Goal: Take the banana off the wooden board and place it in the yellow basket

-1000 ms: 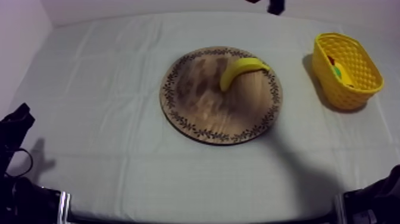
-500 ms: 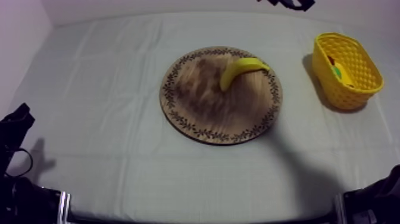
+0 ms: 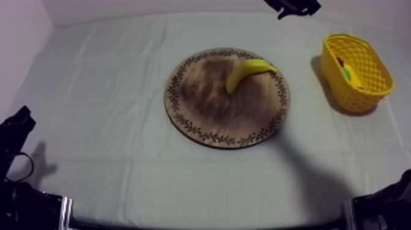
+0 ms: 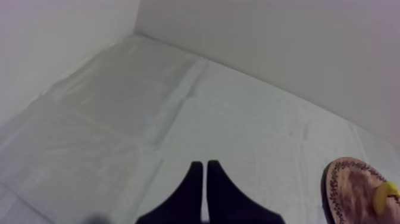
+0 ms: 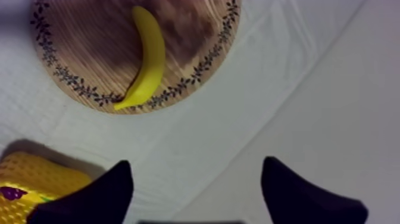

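Note:
A yellow banana point(image 3: 248, 71) lies on the round wooden board point(image 3: 208, 116) near its far right rim. The yellow basket point(image 3: 356, 72) stands at the table's right side with small items inside. My right gripper point(image 3: 292, 7) hangs high beyond the table's far edge, right of the board. Its fingers point(image 5: 101, 193) stand wide apart with nothing between them, beyond the banana point(image 5: 146, 59) and the basket point(image 5: 30, 184). My left gripper point(image 4: 206, 173) rests low at the left, fingers together as a narrow wedge over bare cloth, the board point(image 4: 357, 190) off to one side.
Grey-white cloth point(image 3: 110, 92) covers the table, with open room left of and in front of the board. Arm parts point(image 3: 18, 159) sit at the lower left and lower right edges. A pale wall rises behind the table.
My right gripper's fingers have spread from shut to wide apart, and the gripper shifted slightly right at the far edge. The banana, board, basket and left arm have not moved.

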